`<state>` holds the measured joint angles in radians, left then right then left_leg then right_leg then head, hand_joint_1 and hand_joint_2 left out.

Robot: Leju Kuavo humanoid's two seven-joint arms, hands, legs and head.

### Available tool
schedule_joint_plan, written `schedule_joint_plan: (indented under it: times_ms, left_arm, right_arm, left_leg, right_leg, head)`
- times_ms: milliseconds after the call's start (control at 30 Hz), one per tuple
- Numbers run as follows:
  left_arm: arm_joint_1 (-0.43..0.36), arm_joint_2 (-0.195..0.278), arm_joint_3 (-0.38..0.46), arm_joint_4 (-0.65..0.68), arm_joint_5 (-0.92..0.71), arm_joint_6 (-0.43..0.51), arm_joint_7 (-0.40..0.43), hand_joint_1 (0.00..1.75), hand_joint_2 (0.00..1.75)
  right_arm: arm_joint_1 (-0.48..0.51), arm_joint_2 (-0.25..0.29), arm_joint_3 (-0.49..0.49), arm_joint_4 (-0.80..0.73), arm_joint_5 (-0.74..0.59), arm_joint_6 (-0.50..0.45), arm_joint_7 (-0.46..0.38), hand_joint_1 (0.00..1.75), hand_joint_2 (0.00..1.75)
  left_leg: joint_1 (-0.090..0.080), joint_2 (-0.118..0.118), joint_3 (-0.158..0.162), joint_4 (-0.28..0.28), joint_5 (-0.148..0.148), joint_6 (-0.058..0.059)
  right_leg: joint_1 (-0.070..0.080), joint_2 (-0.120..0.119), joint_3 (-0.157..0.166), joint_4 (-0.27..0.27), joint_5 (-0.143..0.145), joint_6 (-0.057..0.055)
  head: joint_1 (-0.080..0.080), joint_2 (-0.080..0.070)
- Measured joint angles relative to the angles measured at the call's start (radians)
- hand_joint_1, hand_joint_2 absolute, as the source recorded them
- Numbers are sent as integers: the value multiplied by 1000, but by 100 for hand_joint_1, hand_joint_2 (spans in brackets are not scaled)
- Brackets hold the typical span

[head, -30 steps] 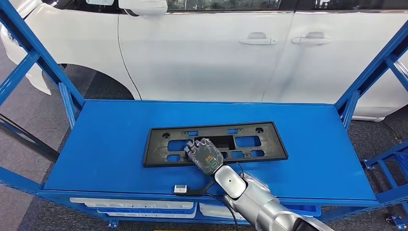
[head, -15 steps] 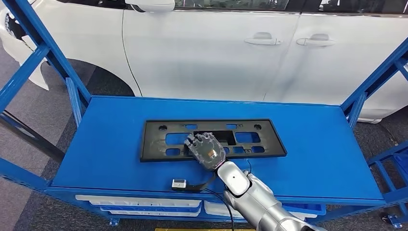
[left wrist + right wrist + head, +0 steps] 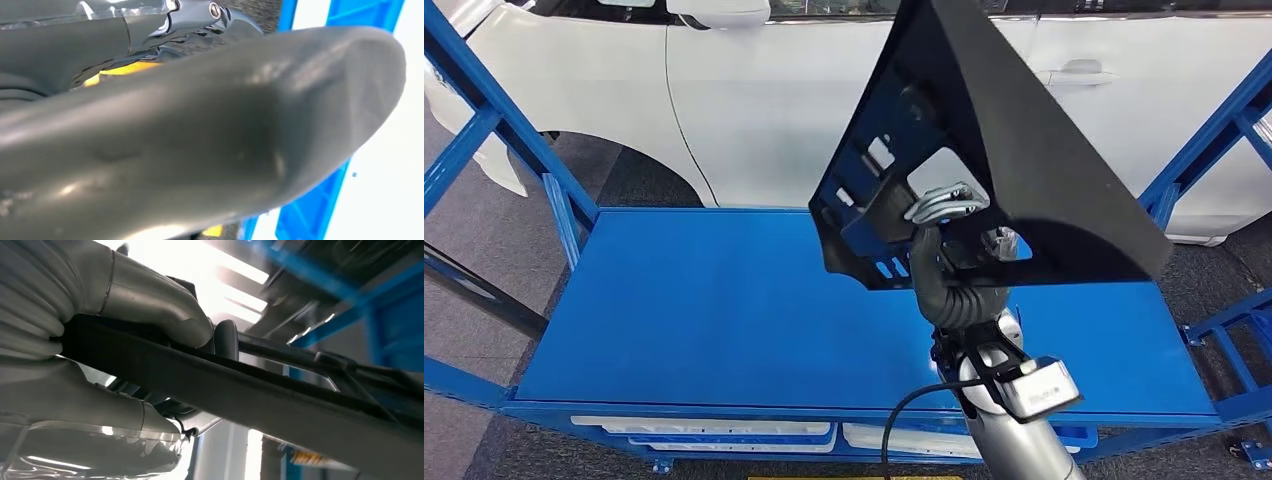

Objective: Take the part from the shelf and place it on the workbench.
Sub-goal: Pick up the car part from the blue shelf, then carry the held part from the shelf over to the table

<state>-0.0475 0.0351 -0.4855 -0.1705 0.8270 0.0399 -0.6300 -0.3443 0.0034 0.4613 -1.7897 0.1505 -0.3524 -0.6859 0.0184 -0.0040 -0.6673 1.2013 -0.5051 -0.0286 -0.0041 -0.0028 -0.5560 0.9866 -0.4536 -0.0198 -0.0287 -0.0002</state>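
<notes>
**A:** Where's the part right now?

**B:** Off the shelf deck (image 3: 674, 300) and up in the air. The black licence-plate bracket (image 3: 1034, 190) is raised steeply on edge, close to the head camera, with the white car (image 3: 764, 110) behind it. The right hand (image 3: 939, 215) comes up from below and is clamped on it near one of its cut-out windows.

**A:** How do you expect it to handle?

**B:** My guess is light, stiff moulded plastic: a long thin frame that will want to swing about a single one-handed grip. The surface looks smooth, so it could slip. Taking hold on a rib beside a window, near the middle of its length, seems the sound choice, which is roughly where the hand sits.

**A:** Does the wrist camera add anything?

**B:** Yes. The right wrist view shows the pinch itself: the grey thumb (image 3: 165, 315) presses on one face of the thin dark edge (image 3: 280, 405) with the fingers on the other (the head view shows the grip at the window too). The head view, in turn, gives the tilt and the place over the deck.

**A:** And the left hand?

**B:** Its wrist view is mostly a blurred dark grey mass (image 3: 210, 140); probably its own thumb, and that hand is spread
</notes>
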Motion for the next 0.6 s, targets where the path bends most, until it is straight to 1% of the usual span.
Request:
schedule_joint_plan:
  times_ms: [33, 67, 100, 133, 167, 200, 233, 267, 300, 367, 400, 433, 467, 500, 533, 567, 600]
  left_arm:
    - [-1, 0, 2, 0, 0, -3, -3, 0, 0]
    - [-1, 0, 4, 0, 0, -4, -4, 0, 0]
    - [-2, 0, 5, 0, -1, -2, -4, 0, 0]
    - [-2, 0, 6, 0, -1, -1, -2, 0, 0]
    - [-3, 0, 6, 0, -2, 1, -1, 0, 0]
    - [-3, 0, 6, 0, -2, 2, 1, 0, 0]
    - [-3, 0, 6, 0, -2, 3, 2, 0, 0]
    - [-4, 0, 6, 0, -1, 4, 3, 0, 0]
    - [-5, 0, 6, 0, -1, 4, 4, 0, 0]
    - [-7, 0, 8, 0, 0, 8, 5, 0, 0]
    - [-7, 1, 9, 0, 0, 11, 6, 0, 0]
    - [-7, 1, 10, 0, 0, 15, 7, 0, 0]
    - [-6, 0, 10, 0, 1, 18, 8, 0, 0]
    - [-6, 0, 10, 0, 1, 20, 10, 0, 0]
    - [-7, -1, 10, 0, 2, 22, 13, 0, 0]
    - [-8, -1, 10, 0, 3, 24, 14, 0, 0]
    - [-8, -2, 11, 0, 5, 26, 16, 0, 0]
  right_arm:
    - [10, -5, 5, -32, -4, 24, 0, 175, 175]
    - [16, -10, 11, -61, -10, 42, 0, 175, 175]
    - [20, -15, 17, -86, -16, 54, 0, 175, 175]
    - [23, -21, 24, -106, -20, 63, 0, 175, 175]
    - [25, -26, 32, -121, -22, 71, 0, 175, 175]
    - [28, -32, 39, -132, -24, 76, 0, 175, 175]
    - [29, -38, 46, -141, -27, 82, 0, 175, 175]
    - [29, -44, 54, -148, -31, 90, 0, 175, 175]
    - [30, -50, 60, -154, -35, 96, 0, 175, 175]
    - [34, -61, 72, -159, -41, 109, 0, 175, 175]
    - [37, -66, 78, -159, -41, 115, 0, 175, 175]
    - [40, -69, 85, -159, -42, 121, 0, 175, 175]
    - [41, -73, 91, -159, -42, 128, 0, 175, 175]
    - [41, -75, 96, -159, -43, 135, 0, 175, 175]
    - [38, -78, 100, -158, -48, 143, 0, 175, 175]
    - [32, -82, 104, -156, -56, 149, 0, 175, 175]
    - [25, -88, 108, -153, -66, 153, 0, 175, 175]
  left_leg:
    - [1, 1, 32, -68, 31, 3]
    - [-1, 1, 61, -129, 52, 6]
    - [-2, 0, 78, -168, 62, 11]
    - [-4, -1, 84, -183, 61, 15]
    - [-6, -1, 84, -186, 61, 19]
    - [-5, -1, 82, -187, 64, 24]
    - [-3, -1, 83, -190, 67, 30]
    - [-1, 0, 82, -194, 71, 37]
    - [1, 1, 81, -198, 75, 43]
    - [0, 1, 73, -198, 81, 50]
    - [0, 2, 68, -198, 84, 51]
    - [0, 2, 63, -197, 87, 51]
    - [0, 1, 58, -195, 91, 50]
    - [0, 1, 53, -194, 94, 48]
    - [0, 0, 48, -191, 98, 44]
    - [-1, -1, 43, -189, 102, 40]
    - [-2, -2, 40, -188, 107, 34]
  right_leg:
    - [0, 0, 2, 4, -5, 3]
    - [2, 1, 1, 9, -9, 7]
    - [4, 1, -1, 14, -11, 12]
    - [5, 1, -3, 17, -11, 16]
    - [6, 1, -6, 18, -10, 20]
    - [6, 1, -7, 19, -10, 25]
    - [5, 2, -9, 24, -18, 29]
    - [4, 2, -17, 44, -38, 33]
    - [3, 3, -32, 84, -68, 38]
    - [-2, 3, -85, 216, -144, 44]
    - [-4, 3, -107, 275, -168, 47]
    - [-6, 3, -116, 307, -174, 48]
    - [-8, 3, -106, 297, -160, 49]
    - [-9, 3, -74, 247, -132, 48]
    - [-11, 3, -29, 171, -102, 46]
    - [-9, 3, 12, 100, -78, 44]
    - [-7, 4, 38, 51, -62, 40]
  head:
    - [0, 0]
    - [0, 0]
    - [1, 0]
    - [1, 0]
    - [2, 0]
    - [2, 0]
    - [2, 0]
    - [4, 0]
    - [5, 0]
    - [7, 0]
    - [7, 0]
    - [7, 0]
    - [7, 0]
    - [7, 0]
    - [7, 0]
    - [7, 0]
    - [7, 0]
